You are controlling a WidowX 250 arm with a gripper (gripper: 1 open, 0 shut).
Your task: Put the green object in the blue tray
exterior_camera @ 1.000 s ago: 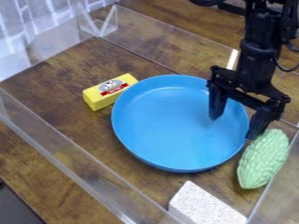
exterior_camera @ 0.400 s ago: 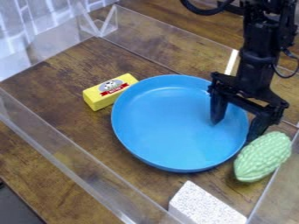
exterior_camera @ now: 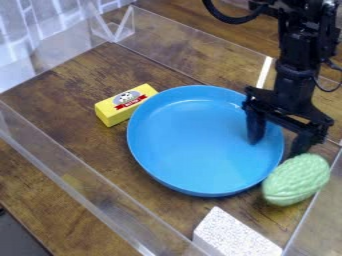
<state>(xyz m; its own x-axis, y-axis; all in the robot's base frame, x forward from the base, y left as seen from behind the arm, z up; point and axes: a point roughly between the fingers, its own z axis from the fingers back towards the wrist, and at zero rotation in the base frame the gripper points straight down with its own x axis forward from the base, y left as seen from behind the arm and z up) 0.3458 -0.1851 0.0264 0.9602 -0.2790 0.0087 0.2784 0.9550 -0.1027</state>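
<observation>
See a black gripper [exterior_camera: 281, 132] at the upper right of the view, with fingers apart, one over the blue tray [exterior_camera: 201, 145] and the other past its right rim, above the near end of the green object [exterior_camera: 295, 180]. Find that pale, ridged oval outside the tray, at the lower right, against or just beside the rim; cannot tell whether touching it. Cannot tell whether in contact with the fingers, either. Note the round tray lying flat on the brown wooden table [exterior_camera: 60, 150], with a yellow block [exterior_camera: 124, 104] by its upper-left edge and a white speckled block [exterior_camera: 235, 234] below, near the green object. Notice clear walls [exterior_camera: 100, 208] around the table.
</observation>
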